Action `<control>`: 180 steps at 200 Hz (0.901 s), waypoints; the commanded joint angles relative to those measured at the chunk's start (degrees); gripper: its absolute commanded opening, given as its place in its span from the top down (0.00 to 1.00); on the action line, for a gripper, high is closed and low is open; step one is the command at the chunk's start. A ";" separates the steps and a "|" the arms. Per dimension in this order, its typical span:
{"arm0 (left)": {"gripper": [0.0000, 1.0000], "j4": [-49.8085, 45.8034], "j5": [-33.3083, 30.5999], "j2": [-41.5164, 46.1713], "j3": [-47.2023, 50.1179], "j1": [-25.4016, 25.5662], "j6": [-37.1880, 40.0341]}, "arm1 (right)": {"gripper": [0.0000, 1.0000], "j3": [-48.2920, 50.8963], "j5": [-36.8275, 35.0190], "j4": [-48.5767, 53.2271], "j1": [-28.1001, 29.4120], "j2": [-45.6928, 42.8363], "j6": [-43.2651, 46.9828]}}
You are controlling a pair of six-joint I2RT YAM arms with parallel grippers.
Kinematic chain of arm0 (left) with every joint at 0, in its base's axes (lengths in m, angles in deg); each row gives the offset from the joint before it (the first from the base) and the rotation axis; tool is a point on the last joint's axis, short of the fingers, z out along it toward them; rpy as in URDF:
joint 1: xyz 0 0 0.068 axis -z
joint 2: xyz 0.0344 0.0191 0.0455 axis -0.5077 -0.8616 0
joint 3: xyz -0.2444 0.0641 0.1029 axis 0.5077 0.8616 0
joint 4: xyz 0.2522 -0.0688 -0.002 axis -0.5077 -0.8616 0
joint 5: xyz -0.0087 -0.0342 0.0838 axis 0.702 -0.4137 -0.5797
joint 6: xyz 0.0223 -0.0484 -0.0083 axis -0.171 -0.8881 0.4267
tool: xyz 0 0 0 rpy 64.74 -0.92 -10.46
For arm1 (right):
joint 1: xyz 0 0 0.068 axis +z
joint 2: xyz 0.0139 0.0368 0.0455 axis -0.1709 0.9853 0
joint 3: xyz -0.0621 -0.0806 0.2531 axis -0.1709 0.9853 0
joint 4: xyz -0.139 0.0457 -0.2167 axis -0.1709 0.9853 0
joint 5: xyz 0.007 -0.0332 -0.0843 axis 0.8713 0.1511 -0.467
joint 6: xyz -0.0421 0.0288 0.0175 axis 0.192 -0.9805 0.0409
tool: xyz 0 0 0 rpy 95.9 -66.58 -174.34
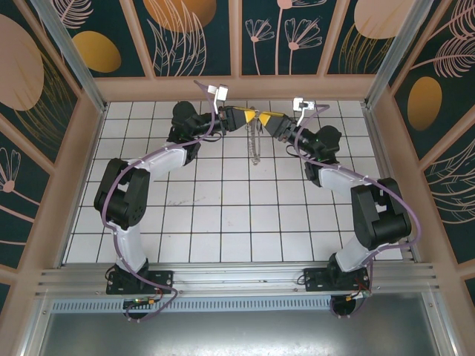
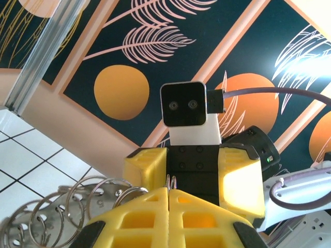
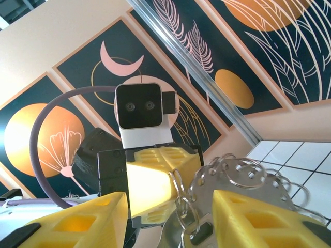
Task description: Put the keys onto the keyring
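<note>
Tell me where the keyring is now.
In the top view, the keyring hangs over the table's far middle, pinched in the left gripper, its top between the parted fingers of the right gripper.

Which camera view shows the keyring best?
The right wrist view: the keyring is close and sharp there, its many metal rings easy to tell apart. The left wrist view shows part of the keyring, low at the left, cut by the frame edge. The top external view shows the keyring as a small, thin hanging strand.

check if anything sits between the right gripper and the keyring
Nothing visible does. The keyring hangs right between the right gripper's open fingers, and the left gripper is shut on its wire.
</note>
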 commanded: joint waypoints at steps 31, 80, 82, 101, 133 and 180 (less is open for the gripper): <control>1.00 4.06 -0.95 1.26 -0.63 -0.29 -1.11 | 0.59 0.46 0.16 -4.68 1.09 1.06 -0.41; 1.00 4.26 -1.01 1.06 -0.52 -0.25 -1.34 | 0.78 -0.43 0.36 -5.67 1.29 2.44 -1.19; 1.00 4.31 -1.01 1.06 -0.54 -0.31 -1.34 | 0.79 -0.38 0.34 -5.80 1.28 2.56 -1.24; 1.00 4.40 -1.01 0.86 -0.46 -0.27 -1.36 | 0.82 -0.87 0.71 -6.73 1.29 3.07 -2.20; 1.00 4.64 -1.10 0.34 -0.28 -0.25 -1.52 | 0.82 -1.77 1.31 -8.02 1.53 3.77 -3.38; 1.00 5.46 -0.92 -0.02 -0.02 -0.29 -2.07 | 0.89 -2.72 1.49 -7.43 1.53 4.05 -3.48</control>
